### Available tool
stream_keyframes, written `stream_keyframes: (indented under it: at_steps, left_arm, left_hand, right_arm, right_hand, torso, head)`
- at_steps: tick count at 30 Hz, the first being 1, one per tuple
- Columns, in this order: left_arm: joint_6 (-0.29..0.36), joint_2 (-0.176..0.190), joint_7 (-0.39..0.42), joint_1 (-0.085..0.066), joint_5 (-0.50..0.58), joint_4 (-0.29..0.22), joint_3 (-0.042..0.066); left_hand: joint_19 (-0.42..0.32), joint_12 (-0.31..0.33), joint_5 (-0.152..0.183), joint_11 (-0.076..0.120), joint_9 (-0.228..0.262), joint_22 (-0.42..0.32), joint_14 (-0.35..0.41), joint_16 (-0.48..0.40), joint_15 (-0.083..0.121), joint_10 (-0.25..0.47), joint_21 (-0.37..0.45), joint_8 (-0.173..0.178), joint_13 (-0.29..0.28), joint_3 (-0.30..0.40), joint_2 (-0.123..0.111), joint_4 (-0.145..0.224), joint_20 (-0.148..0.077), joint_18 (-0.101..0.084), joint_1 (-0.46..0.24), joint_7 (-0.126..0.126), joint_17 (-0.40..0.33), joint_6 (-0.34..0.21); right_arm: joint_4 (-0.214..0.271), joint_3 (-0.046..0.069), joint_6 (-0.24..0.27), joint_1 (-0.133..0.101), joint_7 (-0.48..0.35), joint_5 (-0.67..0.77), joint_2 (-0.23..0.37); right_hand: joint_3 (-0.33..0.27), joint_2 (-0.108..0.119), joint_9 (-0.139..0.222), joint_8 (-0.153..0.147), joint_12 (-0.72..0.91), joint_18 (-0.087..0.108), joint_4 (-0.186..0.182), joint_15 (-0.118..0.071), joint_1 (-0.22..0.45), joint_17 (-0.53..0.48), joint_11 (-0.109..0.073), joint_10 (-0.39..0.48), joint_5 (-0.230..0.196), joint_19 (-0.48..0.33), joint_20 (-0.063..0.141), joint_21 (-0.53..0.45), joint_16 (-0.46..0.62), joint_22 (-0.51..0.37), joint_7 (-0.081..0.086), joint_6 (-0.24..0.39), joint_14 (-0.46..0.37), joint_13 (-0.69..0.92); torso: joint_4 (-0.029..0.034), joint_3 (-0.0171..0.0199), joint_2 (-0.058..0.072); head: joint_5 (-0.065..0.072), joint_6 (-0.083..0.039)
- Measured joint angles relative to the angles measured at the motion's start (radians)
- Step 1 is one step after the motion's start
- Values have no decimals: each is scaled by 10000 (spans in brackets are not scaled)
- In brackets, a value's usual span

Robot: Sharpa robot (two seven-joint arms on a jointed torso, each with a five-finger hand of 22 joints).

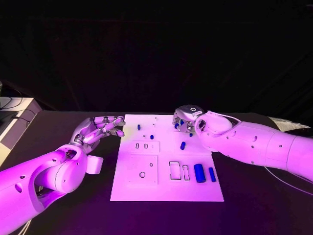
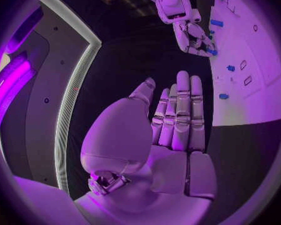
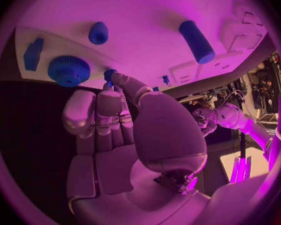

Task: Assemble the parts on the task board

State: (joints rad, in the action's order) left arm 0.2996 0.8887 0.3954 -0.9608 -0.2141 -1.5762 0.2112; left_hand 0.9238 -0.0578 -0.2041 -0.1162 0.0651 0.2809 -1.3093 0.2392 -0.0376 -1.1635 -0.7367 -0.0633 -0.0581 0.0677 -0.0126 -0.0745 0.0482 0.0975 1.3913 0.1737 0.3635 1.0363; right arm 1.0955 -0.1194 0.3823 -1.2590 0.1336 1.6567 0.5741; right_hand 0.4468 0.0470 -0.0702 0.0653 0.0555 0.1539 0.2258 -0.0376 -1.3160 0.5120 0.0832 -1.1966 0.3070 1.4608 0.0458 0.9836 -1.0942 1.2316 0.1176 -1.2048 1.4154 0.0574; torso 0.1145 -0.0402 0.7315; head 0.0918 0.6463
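Left hand [image 1: 100, 128] fingers together, empty, right hand [image 3: 115, 130] pinching blue part [image 3: 109, 75], gear [image 3: 68, 70] beside

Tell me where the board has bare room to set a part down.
The near strip of the task board, below the rectangular slots and the large blue cylinder, is bare. The middle band between the small slots and the blue peg is also open. The far end is crowded: small blue parts sit there under the right robot hand. The left robot hand borders the far-left edge.
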Motion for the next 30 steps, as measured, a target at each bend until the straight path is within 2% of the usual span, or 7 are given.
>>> stream_keyframes:
  at_steps: [8,14,18,26,30]
  left_arm:
    - [-1,17,-5,4,0,-2,0]
    - [-1,26,-7,5,-1,-22,0]
    - [-1,28,-8,5,-2,-39,0]
    - [-3,14,-8,7,-6,-99,0]
    - [-5,15,-9,7,-10,-137,4]
  left_hand:
    - [0,0,0,0,0,-16,0,0,0,0,0,0,0,0,0,0,0,0,0,0,8,0]
    - [0,0,0,38,0,-25,0,0,0,38,0,0,0,-27,0,27,0,0,0,0,7,0]
    - [0,0,0,38,0,-25,0,0,0,38,0,0,0,-27,0,27,0,1,0,0,7,0]
    - [0,0,0,38,-1,-34,0,0,0,38,0,0,0,-27,0,27,0,0,0,0,6,1]
    - [0,0,0,16,-1,-37,0,0,0,60,0,0,0,-27,0,27,0,1,0,0,5,0]
  right_arm:
    - [289,80,509,-15,190,6,-9]
    - [300,124,783,-42,336,27,-199]
    - [135,134,980,-48,430,70,-441]
    - [-570,144,1393,-37,600,214,-1092]
    - [-870,144,1594,-17,653,281,-1338]
  right_hand:
    - [19,-66,0,0,-14,-79,62,0,37,13,0,0,-38,5,27,-118,0,325,-1,0,1,0]
    - [19,-77,1,0,-33,-93,62,0,26,12,0,0,-57,6,29,-189,-38,391,0,0,0,0]
    - [19,-77,1,0,-30,-148,62,0,26,22,0,0,-76,21,46,-388,-38,598,-1,0,1,0]
    - [46,-75,3,0,-29,-163,90,1,25,32,0,0,-96,26,50,-499,-38,765,-1,1,1,0]
    - [18,-75,3,0,-29,-177,119,1,25,32,0,0,-64,26,51,-677,-38,765,35,-34,1,0]
  torso:
    - [11,-7,2]
    - [17,-12,14]
    - [30,-12,18]
    - [57,-19,51]
    - [93,-43,75]
  head:
    - [-56,-39]
    - [-90,-65]
    - [-104,-82]
    - [-95,-117]
    - [-81,-137]
